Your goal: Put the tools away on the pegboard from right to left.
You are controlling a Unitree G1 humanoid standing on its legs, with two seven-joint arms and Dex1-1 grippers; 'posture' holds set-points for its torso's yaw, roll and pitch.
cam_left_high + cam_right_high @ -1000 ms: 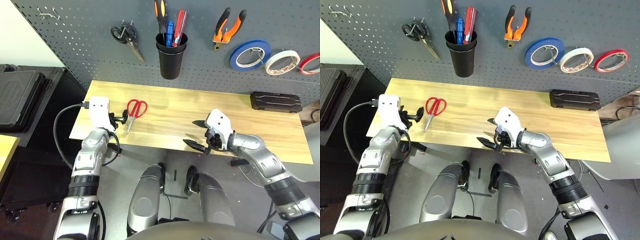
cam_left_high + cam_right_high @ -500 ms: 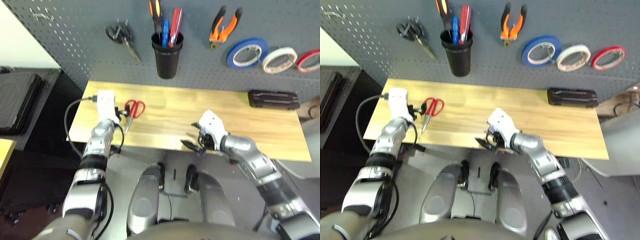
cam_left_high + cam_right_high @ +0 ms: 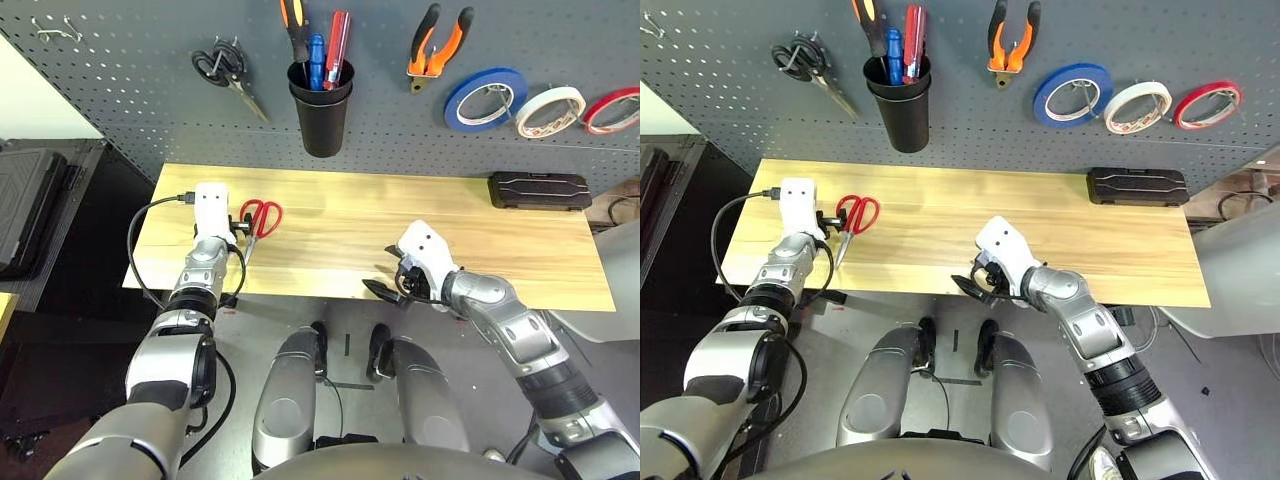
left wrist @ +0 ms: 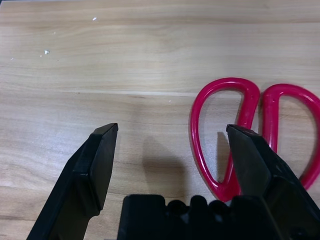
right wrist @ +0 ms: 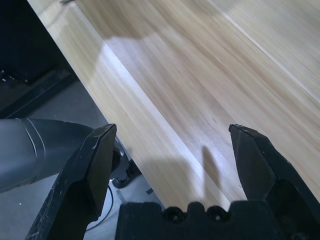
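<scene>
**Left gripper spread at the red scissors, three tools already hung**

Lying on the wooden table point(image 3: 330, 225) near its left end, the red-handled scissors point(image 3: 258, 218) point their blades toward the table's near edge, handles toward the pegboard point(image 3: 150, 90). The left gripper point(image 3: 241, 222) sits low over the table just beside them, its two black fingers spread wide. In the left wrist view the scissors' red loops lie by one finger point(image 4: 262, 165), which overlaps the nearer loop at its base; whether it touches the handle cannot be told. The other finger stands over bare wood, with nothing pinched between them.

The right gripper point(image 3: 393, 278) hovers at the table's near edge, toward the middle, its fingers also spread apart and empty; the right wrist view shows only wood and the floor between them.

On the pegboard hang the orange-and-black-handled pliers point(image 3: 436, 45), with the whitish tape roll point(image 3: 549, 110) further right between a blue tape roll point(image 3: 484, 98) and a red tape roll point(image 3: 612, 108). The black-and-orange-handled screwdriver point(image 3: 294, 18) stands in a black cup point(image 3: 320, 108) with other tools. Black-handled scissors point(image 3: 226, 72) hang to the cup's left. A black case point(image 3: 540, 190) lies at the table's far right corner.
</scene>
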